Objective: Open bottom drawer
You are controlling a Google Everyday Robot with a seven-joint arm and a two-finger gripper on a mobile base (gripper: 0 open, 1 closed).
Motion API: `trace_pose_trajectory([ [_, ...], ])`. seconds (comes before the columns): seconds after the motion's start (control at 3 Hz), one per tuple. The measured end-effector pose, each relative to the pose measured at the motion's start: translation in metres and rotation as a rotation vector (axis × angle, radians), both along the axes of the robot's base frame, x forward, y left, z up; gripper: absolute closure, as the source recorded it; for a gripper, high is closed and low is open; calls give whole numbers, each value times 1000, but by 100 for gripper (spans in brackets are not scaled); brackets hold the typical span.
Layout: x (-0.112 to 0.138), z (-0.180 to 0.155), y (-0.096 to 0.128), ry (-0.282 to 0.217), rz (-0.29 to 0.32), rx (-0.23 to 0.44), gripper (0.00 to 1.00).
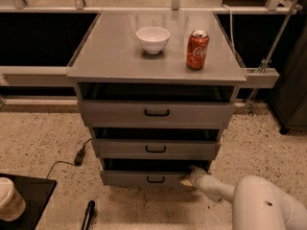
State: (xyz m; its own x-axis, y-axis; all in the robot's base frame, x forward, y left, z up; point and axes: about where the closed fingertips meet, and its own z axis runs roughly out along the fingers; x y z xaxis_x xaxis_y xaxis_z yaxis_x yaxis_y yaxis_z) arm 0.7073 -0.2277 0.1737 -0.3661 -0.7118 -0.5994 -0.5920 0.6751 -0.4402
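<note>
The bottom drawer (134, 178) is the lowest of three grey drawers in the cabinet, with a small black loop handle (155, 179). Its front stands out a little from the cabinet, with a dark gap above it. My gripper (189, 176) is at the drawer's right top corner, touching or just beside the front edge. My white arm (259, 205) comes in from the lower right.
A white bowl (153, 39) and a red soda can (197, 50) stand on the cabinet top (110, 56). The middle drawer (156, 149) and top drawer (157, 113) also stand slightly out. A black cable and plug (79, 155) lie on the floor at left. A paper cup (9, 198) sits on a black tray at lower left.
</note>
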Motion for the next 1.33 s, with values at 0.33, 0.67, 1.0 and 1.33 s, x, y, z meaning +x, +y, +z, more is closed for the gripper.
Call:
trace_pose_trajectory([
  [0.33,-15,4,-5,-7,6,-9,100],
  [0.67,-14,4,-4,-7,8,-10,100],
  [1.0,-21,6,-5,-20,16,-14,100],
  [1.33,-21,7,-5,-21,16,-14,100],
])
